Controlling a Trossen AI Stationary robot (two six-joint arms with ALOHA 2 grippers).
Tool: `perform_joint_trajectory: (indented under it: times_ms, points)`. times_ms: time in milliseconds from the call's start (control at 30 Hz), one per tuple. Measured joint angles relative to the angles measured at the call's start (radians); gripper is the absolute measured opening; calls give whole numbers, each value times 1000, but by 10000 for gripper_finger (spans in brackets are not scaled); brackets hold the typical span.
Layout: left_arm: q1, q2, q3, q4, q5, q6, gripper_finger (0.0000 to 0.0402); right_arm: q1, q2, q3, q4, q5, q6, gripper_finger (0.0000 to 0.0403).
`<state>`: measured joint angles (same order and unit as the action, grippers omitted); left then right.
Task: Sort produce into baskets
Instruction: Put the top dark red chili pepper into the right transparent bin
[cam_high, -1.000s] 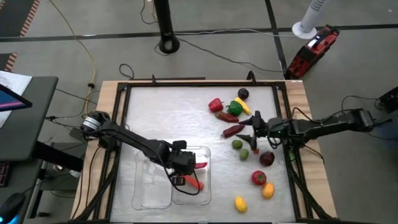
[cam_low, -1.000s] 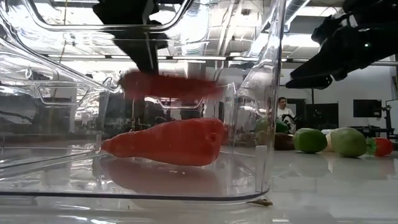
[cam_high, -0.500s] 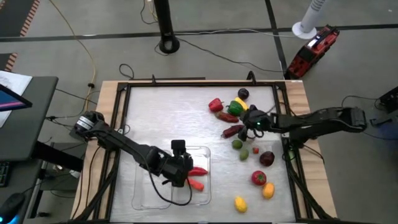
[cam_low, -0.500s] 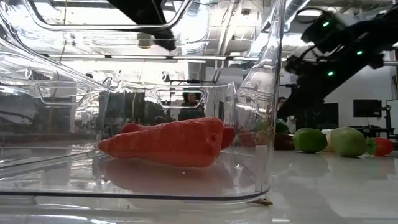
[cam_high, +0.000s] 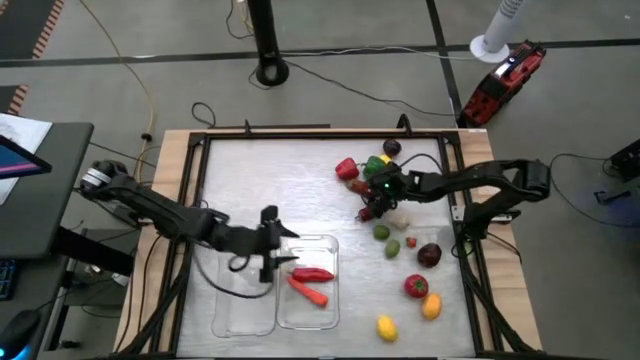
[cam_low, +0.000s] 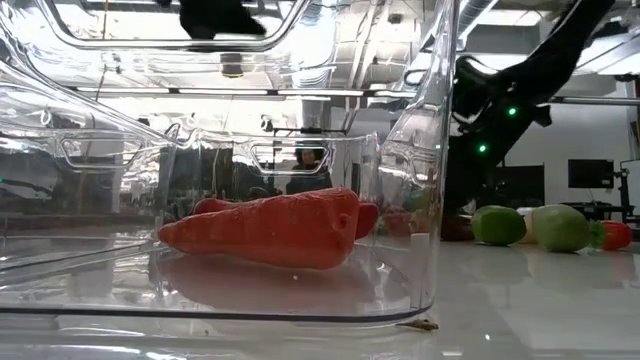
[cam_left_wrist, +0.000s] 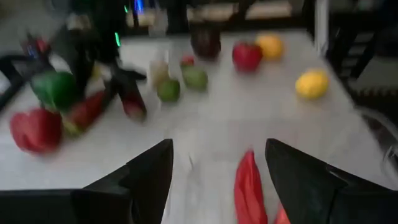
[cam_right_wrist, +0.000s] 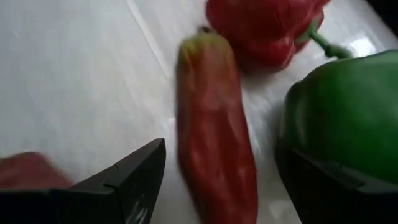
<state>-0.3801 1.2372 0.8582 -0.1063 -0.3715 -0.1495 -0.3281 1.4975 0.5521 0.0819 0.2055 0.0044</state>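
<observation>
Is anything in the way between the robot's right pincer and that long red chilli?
Nothing visible blocks it. The right pincer is open with the red chilli lying straight ahead between its fingers. A green pepper sits close beside the chilli, and a red pepper lies just beyond it.

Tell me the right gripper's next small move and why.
Probably lower the right gripper and close on the red chilli lying between its open fingers. The wrist view shows the chilli centred in the gap, beside the green pepper and red pepper. The left gripper is open over the basket, where one chilli and the carrot already lie.
</observation>
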Motion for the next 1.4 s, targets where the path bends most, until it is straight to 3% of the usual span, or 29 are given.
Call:
perform_joint_trajectory:
  times_ms: [100,267,700,933,1100,1267,1400]
  points:
    - [0,-81,-58,84,-16,33,242,-2,43,16,-13,-2,-6,319]
    - [0,-133,-101,86,-138,4,242,1,59,24,-11,-3,-5,284]
    - [0,-123,-105,98,-144,-86,242,57,15,47,-88,-56,27,151]
    - [-1,-135,-105,100,-132,-87,242,257,-152,167,-213,-54,74,159]
    - [-2,-166,-80,112,-126,-13,242,442,-221,261,-187,-53,131,159]
    - [23,-147,-132,300,-172,180,242,590,-141,346,-79,-53,152,159]
    - [56,-141,-143,417,-105,289,242,649,9,448,-43,-54,134,160]
